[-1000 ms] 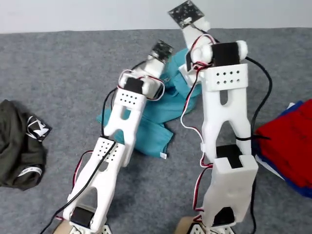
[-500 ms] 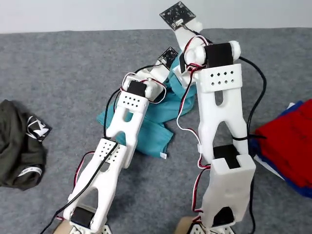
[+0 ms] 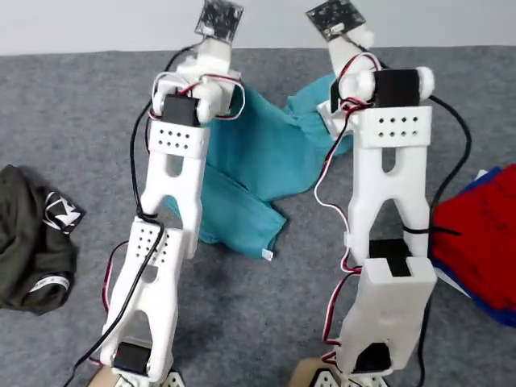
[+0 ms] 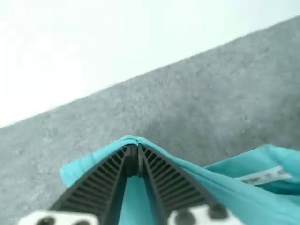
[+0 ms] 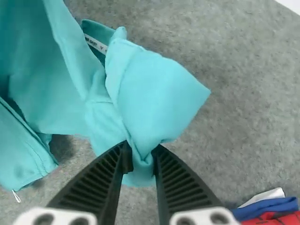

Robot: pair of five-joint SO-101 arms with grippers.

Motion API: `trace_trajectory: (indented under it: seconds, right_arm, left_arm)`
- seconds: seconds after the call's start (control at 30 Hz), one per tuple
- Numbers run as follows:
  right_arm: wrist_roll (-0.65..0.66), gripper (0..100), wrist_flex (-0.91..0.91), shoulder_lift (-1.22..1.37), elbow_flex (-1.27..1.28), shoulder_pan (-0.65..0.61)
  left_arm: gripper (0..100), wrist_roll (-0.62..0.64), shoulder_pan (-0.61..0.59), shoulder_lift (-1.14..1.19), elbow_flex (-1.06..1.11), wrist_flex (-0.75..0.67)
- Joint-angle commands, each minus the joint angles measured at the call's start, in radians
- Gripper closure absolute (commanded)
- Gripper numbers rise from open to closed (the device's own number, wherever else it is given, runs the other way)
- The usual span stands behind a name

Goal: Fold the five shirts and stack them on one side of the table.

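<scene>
The teal shirt (image 3: 258, 157) spreads between the two arms at upper centre of the high view, its lower part on the table (image 3: 81, 121). The left gripper (image 4: 136, 152) is clenched on its edge. The right gripper (image 5: 140, 152) grasps a bunched fold. A dark shirt (image 3: 32, 238) lies at the left edge, and a red stack (image 3: 480, 238) at the right.

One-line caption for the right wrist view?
Right hand shut on a bunched fold of the teal shirt.

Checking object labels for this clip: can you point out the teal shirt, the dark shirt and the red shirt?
teal shirt (image 3: 266, 157), high view, on the spread cloth between the arms.
dark shirt (image 3: 24, 242), high view, on its crumpled middle.
red shirt (image 3: 480, 234), high view, on its top red surface.
</scene>
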Motion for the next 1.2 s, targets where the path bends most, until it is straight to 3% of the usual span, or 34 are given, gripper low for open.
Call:
trace_trajectory:
  seconds: [0.0, 0.3, 0.67, 0.9, 1.17]
  right_arm:
    - [0.008, 98.9, 0.035, -0.076, -0.063, 0.021]
    - [-0.003, 98.9, 0.033, -0.163, -0.064, 0.054]
    - [-0.331, 98.7, 0.035, -0.338, -0.057, 0.225]
    - [-0.399, 98.9, 0.038, -0.446, -0.055, 0.298]
    - [-0.396, 98.7, 0.036, -0.518, 0.112, 0.300]
  left_arm:
    - [100, 0.014, -0.002, -0.146, -0.039, 0.058]
    - [100, 0.015, 0.005, -0.456, -0.039, 0.187]
    - [100, 0.009, 0.049, -0.870, -0.036, 0.381]
    - [100, -0.020, 0.041, -1.099, -0.027, 0.408]
    - [100, -0.026, 0.046, -1.352, 0.328, 0.407]
